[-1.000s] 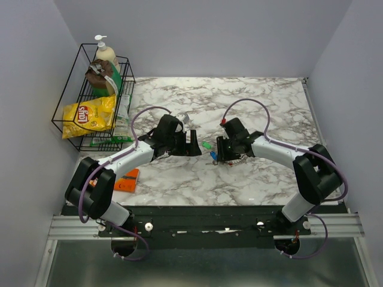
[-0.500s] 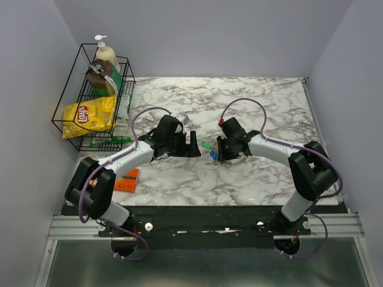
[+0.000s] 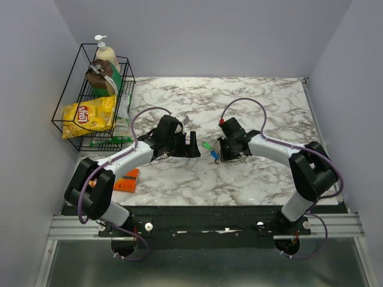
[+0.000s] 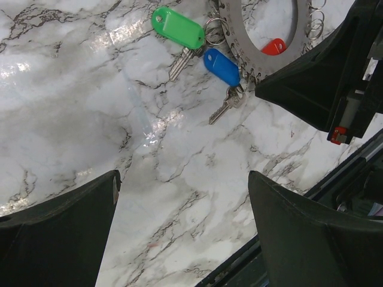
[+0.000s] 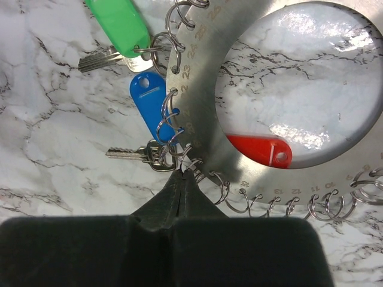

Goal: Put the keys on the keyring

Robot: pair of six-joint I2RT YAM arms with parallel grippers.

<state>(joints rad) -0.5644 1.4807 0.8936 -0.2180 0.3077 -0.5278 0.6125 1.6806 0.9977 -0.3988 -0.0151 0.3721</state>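
The keyring (image 5: 197, 89) is a flat silvery ring fringed with small split rings, lying on the marble. A green-headed key (image 5: 119, 24) and a blue-headed key (image 5: 149, 98) hang at its left rim. A red-headed key (image 5: 260, 149) lies inside its hole. My right gripper (image 5: 182, 172) is shut, its tips pinching a small split ring at the rim just below the blue key. In the top view the right gripper (image 3: 224, 156) sits beside the green key (image 3: 206, 145). My left gripper (image 4: 183, 174) stands wide open over bare marble, left of the keys, holding nothing.
A black wire basket (image 3: 72, 122) at the back left holds a yellow chip bag (image 3: 90, 113) and a pump bottle (image 3: 106, 57). An orange object (image 3: 127, 179) lies near the left arm at the table's front.
The right gripper's jaws have closed at the keyring's rim, and its arm shifted slightly. The left arm and gripper have stayed still.
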